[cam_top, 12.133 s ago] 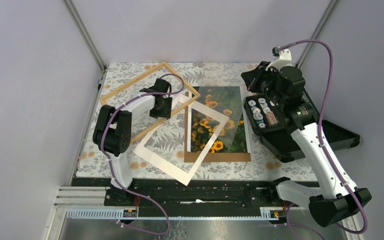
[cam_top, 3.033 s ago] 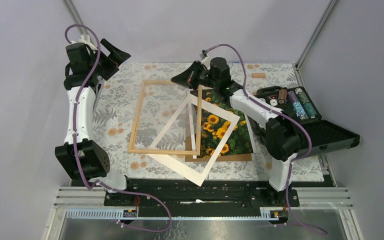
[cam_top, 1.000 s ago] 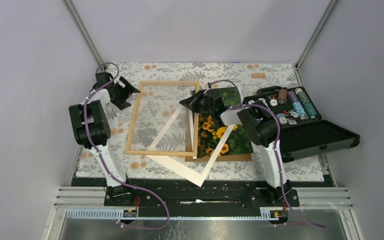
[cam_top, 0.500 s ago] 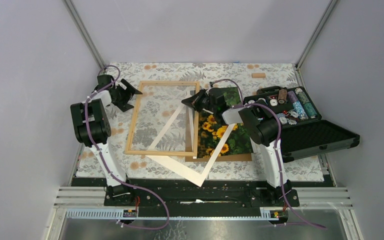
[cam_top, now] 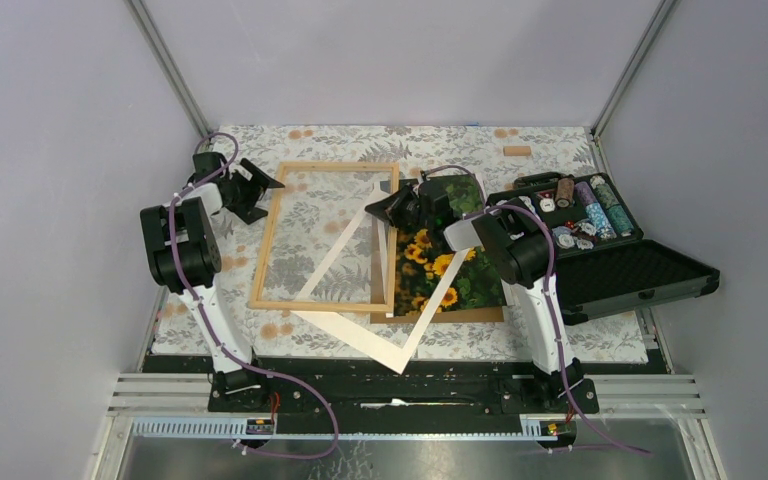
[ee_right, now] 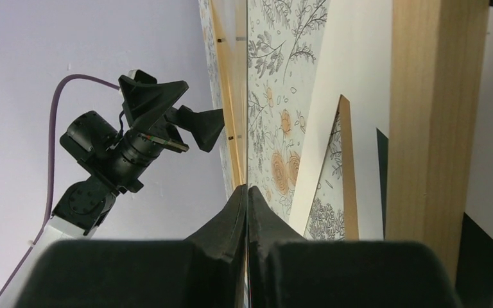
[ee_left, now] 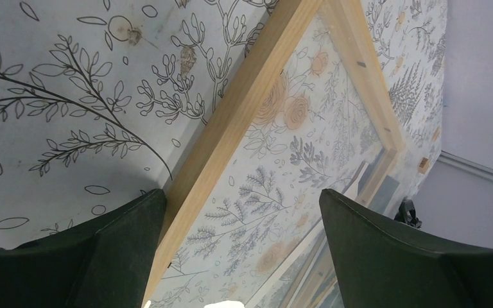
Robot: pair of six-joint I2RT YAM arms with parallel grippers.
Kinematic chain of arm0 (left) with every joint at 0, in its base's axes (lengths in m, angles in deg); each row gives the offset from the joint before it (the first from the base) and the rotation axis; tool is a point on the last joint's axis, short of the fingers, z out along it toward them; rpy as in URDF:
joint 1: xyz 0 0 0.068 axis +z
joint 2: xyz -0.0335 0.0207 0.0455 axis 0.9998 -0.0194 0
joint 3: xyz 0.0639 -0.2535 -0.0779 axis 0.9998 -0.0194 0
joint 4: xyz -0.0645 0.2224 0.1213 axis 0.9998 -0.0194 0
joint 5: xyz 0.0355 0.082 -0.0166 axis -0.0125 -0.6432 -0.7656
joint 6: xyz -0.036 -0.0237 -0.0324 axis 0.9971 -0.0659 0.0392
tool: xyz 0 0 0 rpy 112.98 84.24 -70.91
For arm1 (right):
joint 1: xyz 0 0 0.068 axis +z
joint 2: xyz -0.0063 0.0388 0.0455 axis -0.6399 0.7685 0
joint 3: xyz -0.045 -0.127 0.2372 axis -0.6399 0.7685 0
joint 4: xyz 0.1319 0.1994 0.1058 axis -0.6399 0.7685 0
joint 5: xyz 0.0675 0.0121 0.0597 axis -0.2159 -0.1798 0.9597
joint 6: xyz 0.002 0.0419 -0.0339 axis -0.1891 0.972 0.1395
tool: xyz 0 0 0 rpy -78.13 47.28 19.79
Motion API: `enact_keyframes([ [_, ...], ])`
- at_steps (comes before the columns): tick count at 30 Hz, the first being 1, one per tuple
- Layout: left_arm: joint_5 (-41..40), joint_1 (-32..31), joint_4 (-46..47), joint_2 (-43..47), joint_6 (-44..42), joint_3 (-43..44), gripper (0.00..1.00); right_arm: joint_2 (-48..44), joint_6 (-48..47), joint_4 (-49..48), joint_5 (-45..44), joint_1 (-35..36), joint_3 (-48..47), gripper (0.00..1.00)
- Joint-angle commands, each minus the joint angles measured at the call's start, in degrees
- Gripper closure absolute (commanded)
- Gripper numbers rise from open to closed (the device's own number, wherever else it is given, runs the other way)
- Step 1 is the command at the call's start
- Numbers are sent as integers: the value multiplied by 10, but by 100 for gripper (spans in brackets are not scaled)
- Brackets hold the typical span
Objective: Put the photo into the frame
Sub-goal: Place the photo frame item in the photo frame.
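Left tool [ee_left: 244,199] wide astride frame [ee_left: 231,128] rail; right tool [ee_right: 247,189] closed

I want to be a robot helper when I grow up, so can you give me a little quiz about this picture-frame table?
1. What flat thing overlaps both the thin light-wood picture frame and the rectangular sunflower photo?
2. True or false: the photo is inside the frame.
3. Of the left gripper and right gripper, which is open? A left, B right, C both.
Key: 1 the white cardboard mat; 2 false; 3 A.
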Motion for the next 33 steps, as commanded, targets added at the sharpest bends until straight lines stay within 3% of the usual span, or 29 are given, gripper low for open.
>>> enact_keyframes([
  [1, 20, 0, 30, -3, 15, -14, 6, 5, 2, -24, 36, 0, -22, 86],
  [3, 18, -1, 31, -1, 17, -18, 6, 0, -3, -6, 40, -1, -23, 76],
  [6, 15, -3, 35, 0, 19, -23, 6, -11, -8, 16, 44, 0, -18, 73],
  [9, 15, -7, 37, 0, 22, -26, 6, -11, 5, 21, 52, 0, -22, 79],
  [14, 16, -12, 39, -1, 22, -28, 6, 1, 47, 7, 63, -1, -34, 99],
  [22, 17, -13, 40, 0, 24, -29, 6, 11, 132, -55, 74, -2, -37, 100],
  [33, 21, -12, 42, 3, 26, -30, 6, 0, 158, -75, 68, -2, -33, 100],
])
